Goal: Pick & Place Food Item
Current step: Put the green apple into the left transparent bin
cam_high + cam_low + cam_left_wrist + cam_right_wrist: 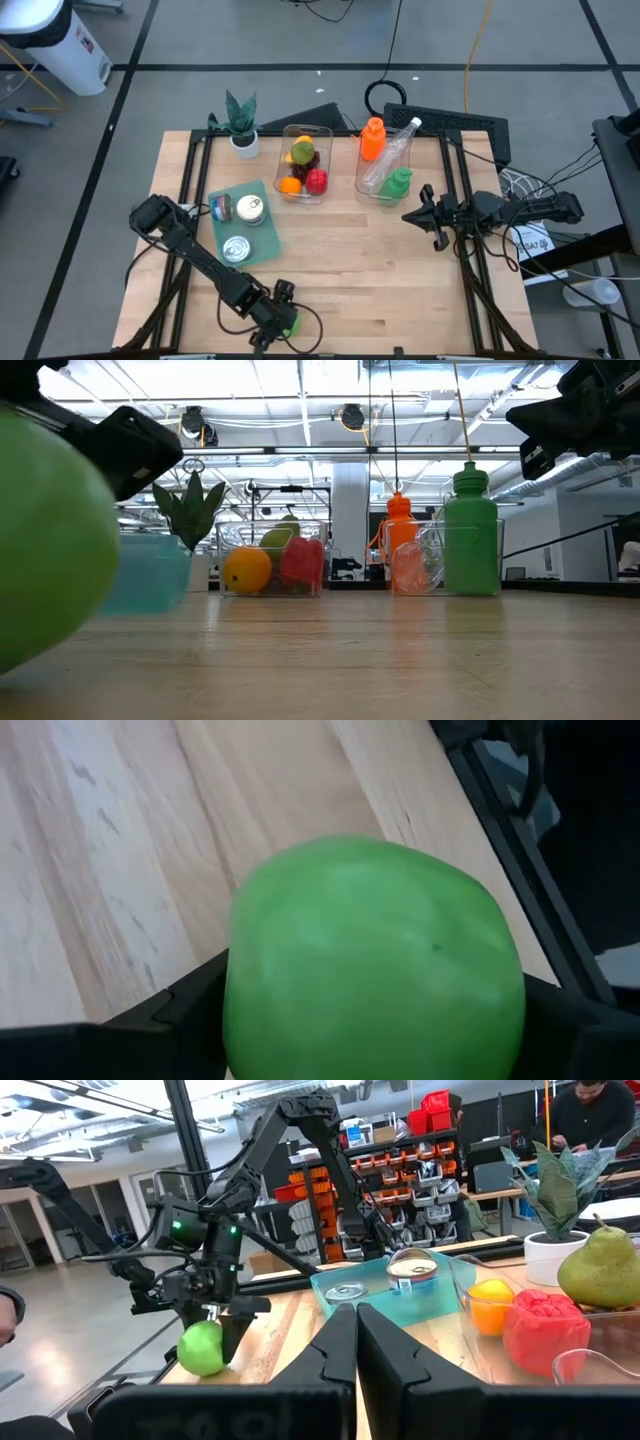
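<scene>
Green apple (375, 955): round, smooth, likely light and slippery; left gripper (283, 322) fingers bracket its widest girth, on desk (380, 260); right gripper (428, 216) fingers pressed together.

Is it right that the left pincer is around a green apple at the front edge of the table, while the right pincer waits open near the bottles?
Not quite. The right pincer is shut, as the right wrist view shows. The rest holds: the left pincer is around the green apple at the table's front edge, and the right one waits near the bottles.
</scene>
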Motion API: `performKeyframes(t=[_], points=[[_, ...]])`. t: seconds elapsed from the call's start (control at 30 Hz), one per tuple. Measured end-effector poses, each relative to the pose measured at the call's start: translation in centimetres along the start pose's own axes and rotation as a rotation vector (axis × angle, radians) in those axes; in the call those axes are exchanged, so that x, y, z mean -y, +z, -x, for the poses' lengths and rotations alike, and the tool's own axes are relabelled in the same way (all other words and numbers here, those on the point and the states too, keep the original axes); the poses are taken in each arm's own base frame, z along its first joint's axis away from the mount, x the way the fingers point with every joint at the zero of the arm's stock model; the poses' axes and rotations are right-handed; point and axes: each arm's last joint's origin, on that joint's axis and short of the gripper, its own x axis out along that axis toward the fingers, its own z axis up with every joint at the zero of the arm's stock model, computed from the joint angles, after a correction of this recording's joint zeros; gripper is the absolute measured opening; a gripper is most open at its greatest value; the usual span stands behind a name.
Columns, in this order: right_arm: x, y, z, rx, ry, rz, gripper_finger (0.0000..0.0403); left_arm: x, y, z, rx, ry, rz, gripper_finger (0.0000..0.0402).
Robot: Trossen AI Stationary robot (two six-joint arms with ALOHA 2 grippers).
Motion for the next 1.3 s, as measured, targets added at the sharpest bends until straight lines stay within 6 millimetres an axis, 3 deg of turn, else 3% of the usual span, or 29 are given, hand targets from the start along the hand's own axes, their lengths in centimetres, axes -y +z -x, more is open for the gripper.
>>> performKeyframes(t=[0.17,0.43,0.8,0.93,1.07,1.17,1.3], points=[[0.0,0.0,0.0,0.000,0.000,0.000,0.0000,0.2,0.5,0.9,0.059,0.027,-0.038,0.0316],[0.0,0.0,0.0,0.001,0.000,0.000,0.0000,0.6,1.8,6.0,0.196,0.061,-0.078,0.0329],[0.0,0.0,0.0,0.000,0.000,-0.007,0.0000,0.6,2.7,7.5,0.305,0.128,-0.204,0.0322],[0.0,0.0,0.0,0.000,0.000,-0.012,0.0000,-0.1,2.9,11.2,0.371,0.201,-0.196,0.0318],[0.0,0.0,0.0,0.000,0.000,-0.009,0.0000,-0.8,2.2,16.6,0.438,0.253,-0.197,0.0325],[0.0,0.0,0.0,0.001,0.000,0.000,0.0000,-1.4,1.1,20.3,0.493,0.228,-0.192,0.0323],[0.0,0.2,0.0,0.022,-0.002,0.009,0.0000,-2.7,-1.3,23.9,0.574,0.230,-0.157,0.0317]])
